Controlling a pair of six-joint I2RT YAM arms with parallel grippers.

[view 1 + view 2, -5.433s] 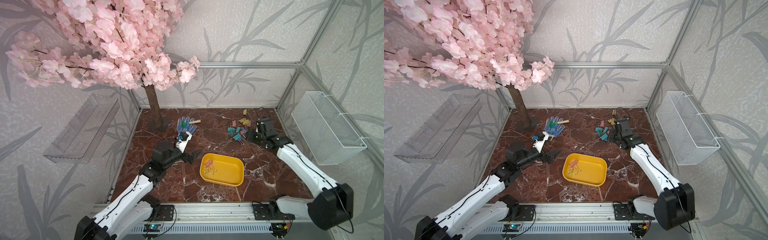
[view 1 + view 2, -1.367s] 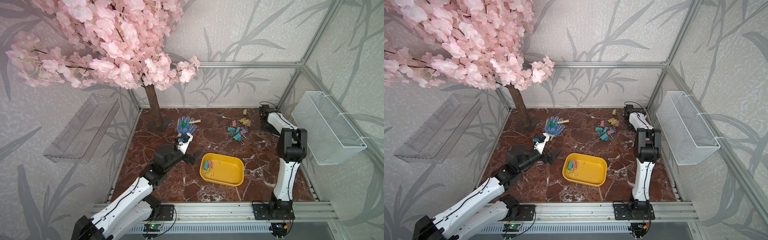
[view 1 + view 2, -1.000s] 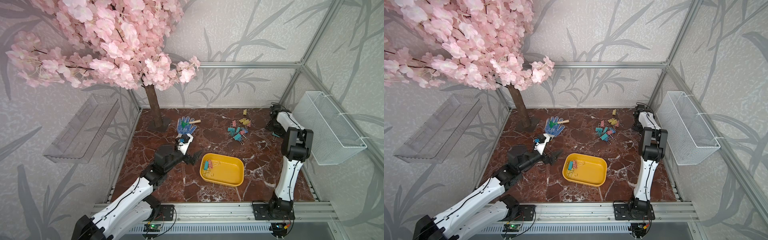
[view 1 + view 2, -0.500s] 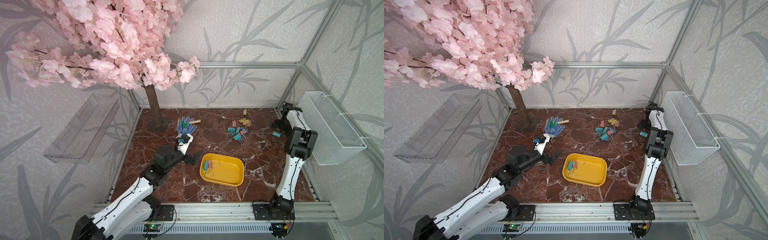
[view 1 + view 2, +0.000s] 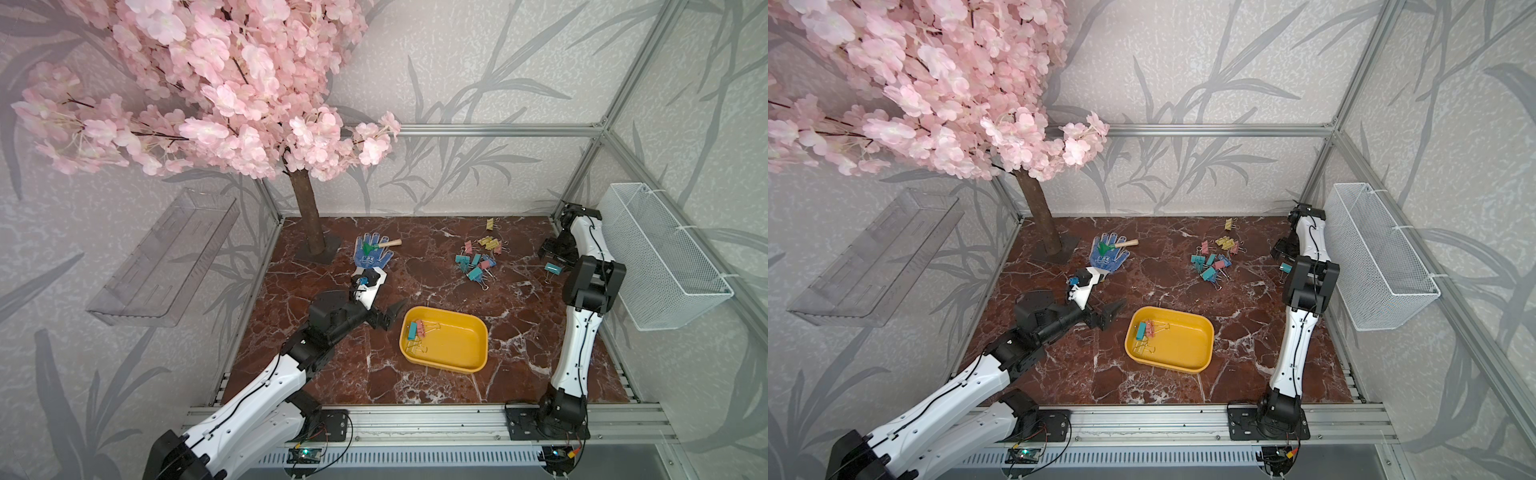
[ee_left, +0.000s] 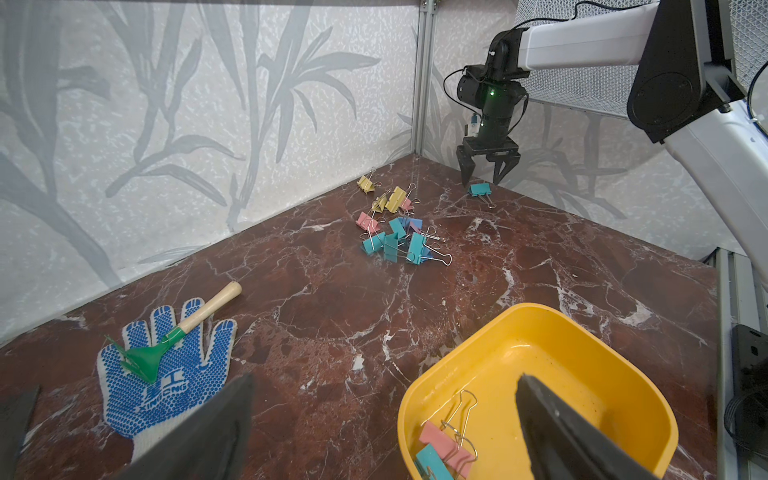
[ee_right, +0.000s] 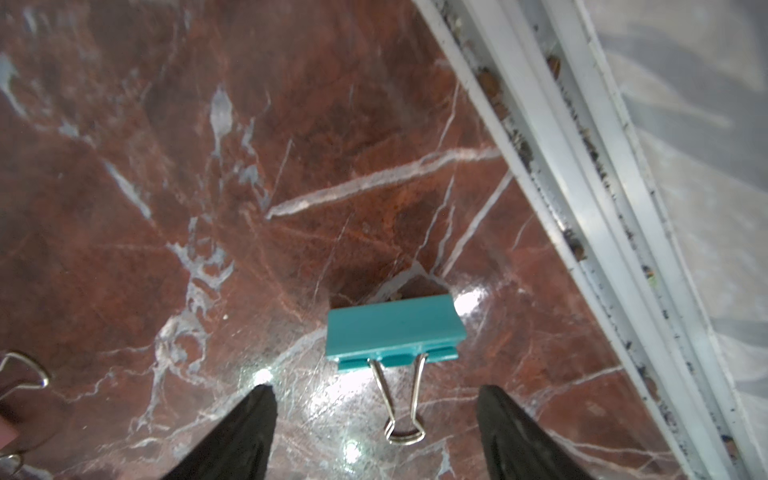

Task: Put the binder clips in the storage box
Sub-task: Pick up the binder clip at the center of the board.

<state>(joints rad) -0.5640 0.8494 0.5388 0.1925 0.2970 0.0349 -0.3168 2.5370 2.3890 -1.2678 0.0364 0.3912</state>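
Observation:
The yellow storage box (image 5: 453, 343) (image 5: 1183, 343) (image 6: 561, 374) sits at the front centre and holds a pink and a teal clip (image 5: 417, 328) (image 6: 446, 451). A pile of binder clips (image 5: 478, 257) (image 5: 1214, 259) (image 6: 395, 232) lies farther back. One teal clip (image 5: 552, 269) (image 5: 1285, 267) (image 6: 480, 190) (image 7: 392, 332) lies alone by the right wall. My right gripper (image 5: 550, 257) (image 6: 486, 178) (image 7: 374, 388) hangs open just above it, the wire handle between the fingers, untouched. My left gripper (image 5: 392, 316) (image 5: 1113, 313) (image 6: 384, 378) is open and empty at the box's left rim.
A blue-dotted glove (image 5: 371, 253) with a small green rake lies left of centre, to the left of it the tree trunk (image 5: 307, 216). The white wire basket (image 5: 660, 257) hangs on the right wall, and the wall's metal rail (image 7: 582, 166) runs close beside my right gripper. A clear shelf (image 5: 166, 257) hangs left.
My right arm has swung from the clip pile to the right wall and come down over the lone teal clip, its jaws now wider open. The left arm has stayed still.

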